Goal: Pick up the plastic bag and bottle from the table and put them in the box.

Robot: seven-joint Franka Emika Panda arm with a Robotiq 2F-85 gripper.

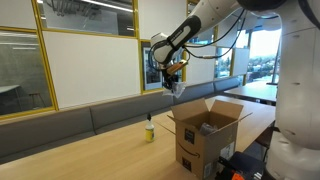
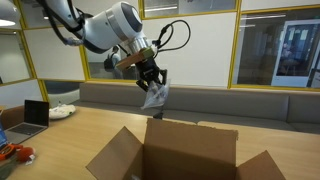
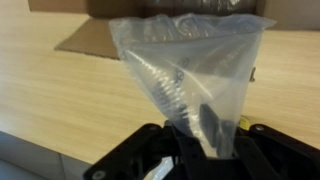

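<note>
Grasp state: end effector [image 2: 151,80] clamped on plastic bag [image 2: 155,97], aloft short of open box [image 2: 190,150]; bag judged light, limp, slippery, so pinch bunched edge; bottle [image 1: 149,130] upright on counter [image 1: 90,150] beside box; likely rigid, so grip mid-body.

An exterior view stands well off, side-on to the gripper [image 1: 174,84]; an exterior view sits low and near, with the box [image 2: 190,155] below the gripper. The wrist view looks out from just behind the gripper toward that box.
</note>
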